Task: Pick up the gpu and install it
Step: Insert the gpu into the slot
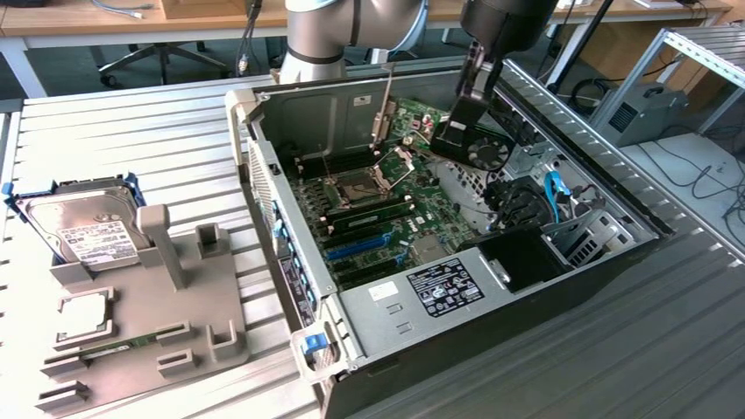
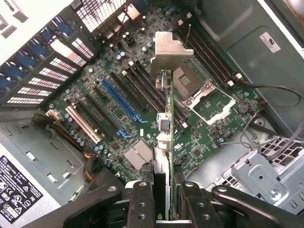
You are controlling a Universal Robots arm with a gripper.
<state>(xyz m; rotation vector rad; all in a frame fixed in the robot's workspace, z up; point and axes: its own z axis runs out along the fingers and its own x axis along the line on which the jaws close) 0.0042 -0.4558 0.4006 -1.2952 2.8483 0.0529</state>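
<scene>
Because the tool (image 2: 161,197) clamps the gpu (image 2: 166,118) on both faces at its rear edge, the card hangs edge-on above the motherboard (image 2: 209,114), its silver end bracket (image 2: 170,50) leading. Held this way, its edge can face the blue expansion slot (image 2: 118,102) beneath. Below and around the card, the open computer case (image 1: 279,113) lies on the bench (image 1: 128,131).
</scene>
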